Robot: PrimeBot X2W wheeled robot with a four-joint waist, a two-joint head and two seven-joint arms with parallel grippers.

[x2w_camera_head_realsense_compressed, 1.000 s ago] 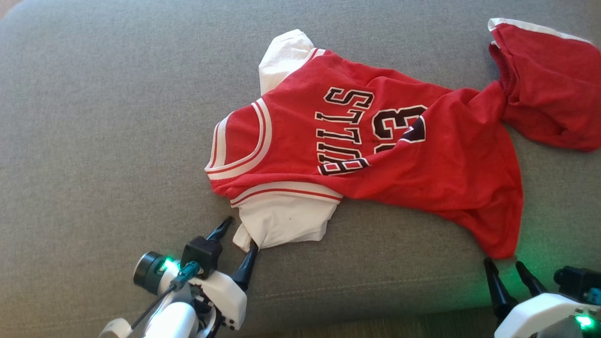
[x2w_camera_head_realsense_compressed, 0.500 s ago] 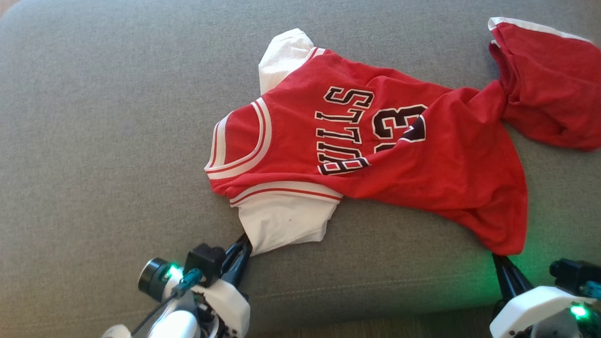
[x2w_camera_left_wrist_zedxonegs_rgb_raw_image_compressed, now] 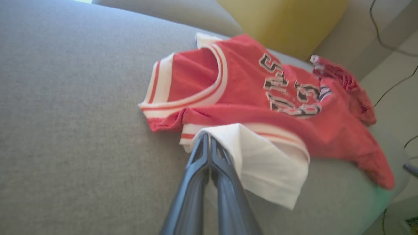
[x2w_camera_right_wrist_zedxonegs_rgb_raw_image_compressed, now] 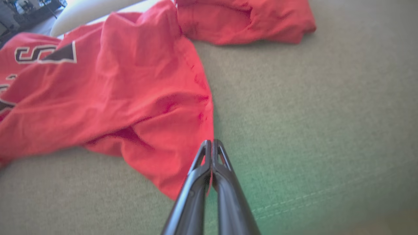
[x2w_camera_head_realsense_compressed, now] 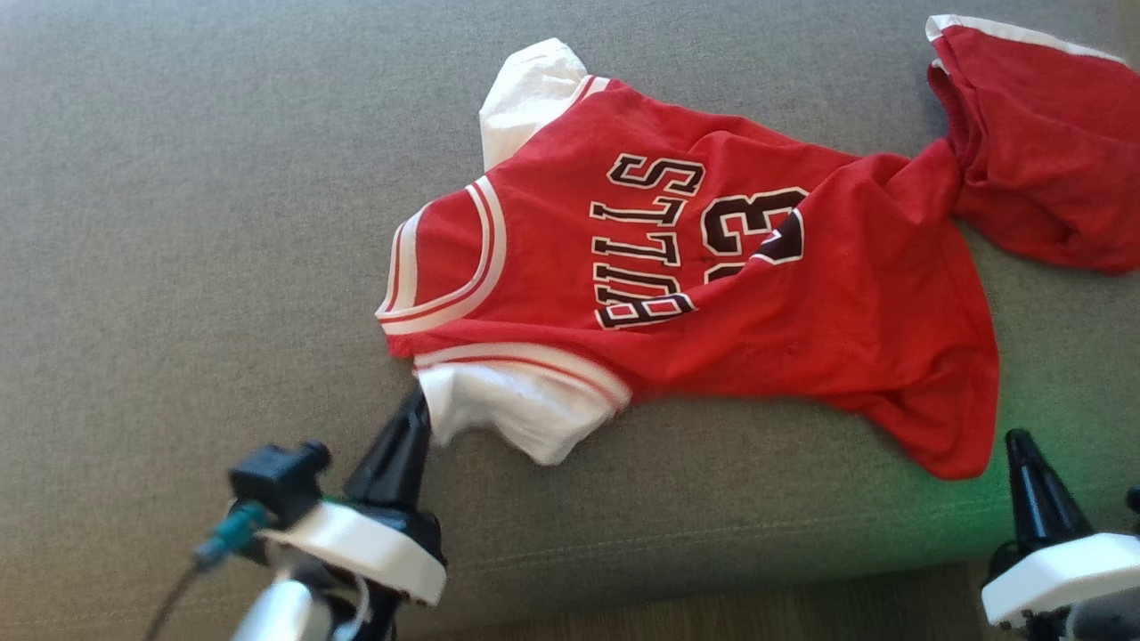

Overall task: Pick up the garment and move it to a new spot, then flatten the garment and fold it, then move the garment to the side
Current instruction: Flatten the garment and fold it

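The garment (x2w_camera_head_realsense_compressed: 712,294) is a red BULLS jersey with white sleeves, spread crumpled on the grey sofa cushion (x2w_camera_head_realsense_compressed: 178,223). My left gripper (x2w_camera_head_realsense_compressed: 417,396) is shut on the near white sleeve (x2w_camera_head_realsense_compressed: 517,409), which hangs lifted from its tips (x2w_camera_left_wrist_zedxonegs_rgb_raw_image_compressed: 209,137) in the left wrist view. My right gripper (x2w_camera_head_realsense_compressed: 1018,438) is shut beside the jersey's near red hem corner (x2w_camera_head_realsense_compressed: 966,458). In the right wrist view its tips (x2w_camera_right_wrist_zedxonegs_rgb_raw_image_compressed: 209,142) meet right at the hem's edge (x2w_camera_right_wrist_zedxonegs_rgb_raw_image_compressed: 183,156). A thin grey gap separates tip and cloth in the head view, and I cannot tell whether any fabric is caught.
The cushion's front edge with its seam (x2w_camera_head_realsense_compressed: 712,543) runs along the bottom, and a strip of floor (x2w_camera_head_realsense_compressed: 712,614) lies below it. A yellow cushion (x2w_camera_left_wrist_zedxonegs_rgb_raw_image_compressed: 284,23) stands behind the jersey. Cables (x2w_camera_left_wrist_zedxonegs_rgb_raw_image_compressed: 392,49) trail on the floor to the right.
Both grippers closed from open. The left one has risen with the white sleeve, dragging it up and left. The right one rose beside the hem corner. The camera shifted a little.
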